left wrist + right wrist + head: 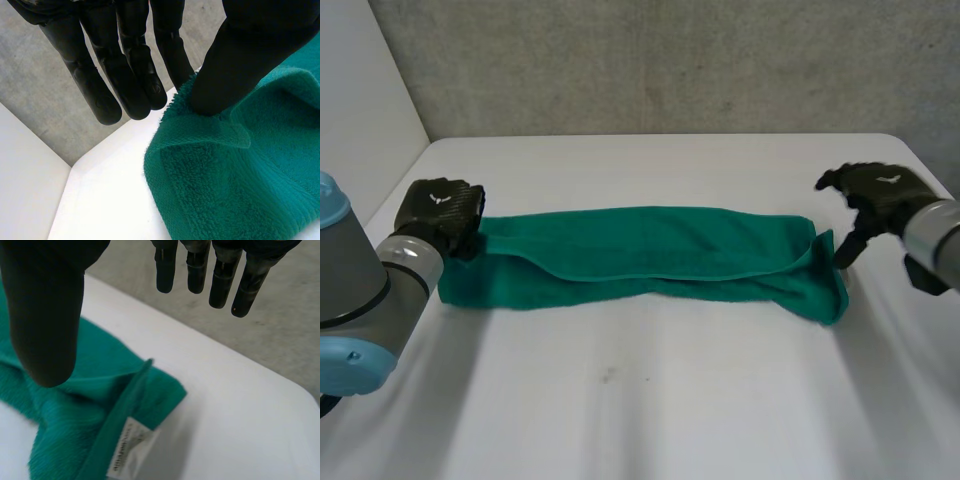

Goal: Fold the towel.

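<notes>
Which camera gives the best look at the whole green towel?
The head view: the towel lies there end to end. The left wrist view gives one corner; the right wrist view, the end with its white label.

Flat white matt worktop (640, 400) with rounded far corners, backed by a rough, mottled grey concrete wall (670, 60). A smooth white side panel (360, 100) meets this wall at the left. Lighting is even and diffuse.

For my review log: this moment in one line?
towel: folded lengthwise | left hand: open, touching left end | right hand: open, by right end
</notes>
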